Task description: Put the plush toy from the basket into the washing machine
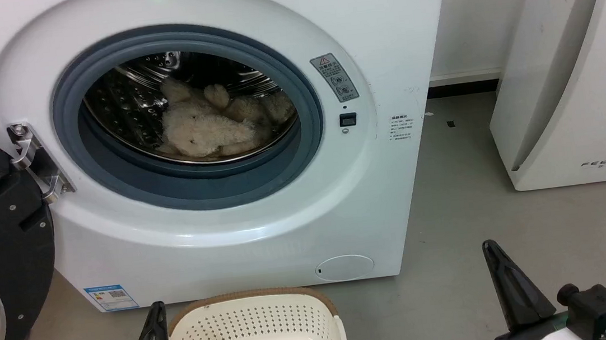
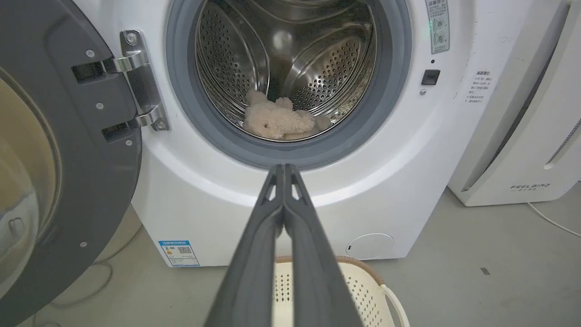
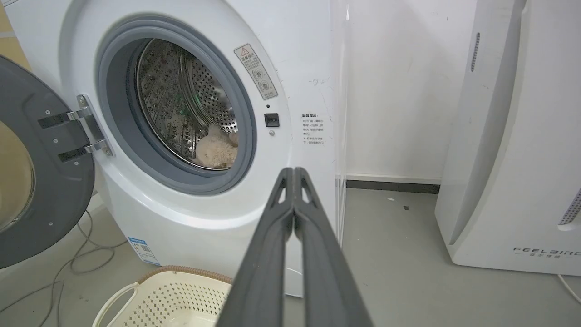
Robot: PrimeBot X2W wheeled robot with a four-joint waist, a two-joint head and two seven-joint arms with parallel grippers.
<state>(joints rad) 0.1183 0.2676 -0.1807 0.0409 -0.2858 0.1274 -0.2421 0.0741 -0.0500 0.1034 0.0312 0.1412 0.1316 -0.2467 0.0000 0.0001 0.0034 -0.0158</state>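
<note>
Plush toy (image 1: 203,127) in washing machine (image 1: 232,245); grey floor (image 1: 453,205).

The basket (image 1: 251,322) runs off the head view's bottom edge, the door (image 1: 6,235) off its left (glass included). The warning sticker (image 1: 334,77) has unreadably small print.

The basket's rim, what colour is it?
The rim is brown, on a cream-white basket; best in the head view.

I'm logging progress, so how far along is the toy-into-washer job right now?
Done: the plush toy lies inside the washing machine, and the basket shows no toy. In hand: nothing; the left gripper and right gripper are shut and empty. Left: nothing visible.
</note>
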